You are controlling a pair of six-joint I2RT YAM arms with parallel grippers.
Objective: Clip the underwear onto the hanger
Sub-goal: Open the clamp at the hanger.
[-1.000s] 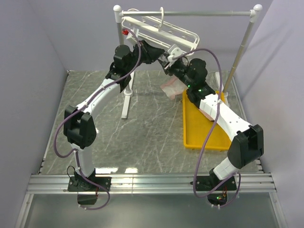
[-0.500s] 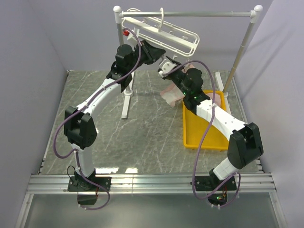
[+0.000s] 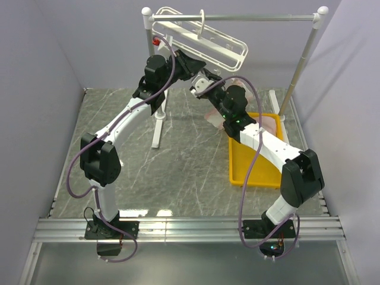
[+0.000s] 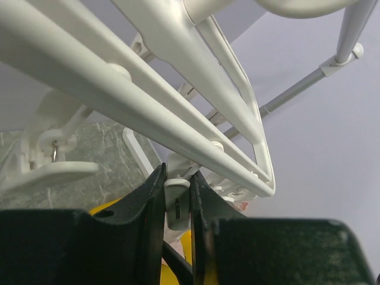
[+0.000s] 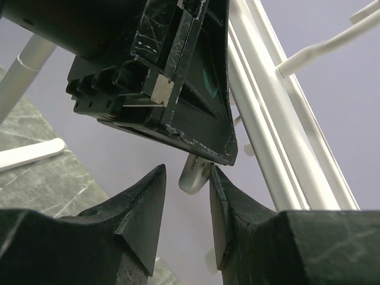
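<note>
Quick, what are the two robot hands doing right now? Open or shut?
Left gripper: shut on a white clip of the hanger.
Right gripper: open, gripping nothing.

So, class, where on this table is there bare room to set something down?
Bare: the table's middle strip between the left arm and the yellow tray, and the back corner left of that arm. Crowded: under the hanger, where the right arm meets the left, near the underwear.
</note>
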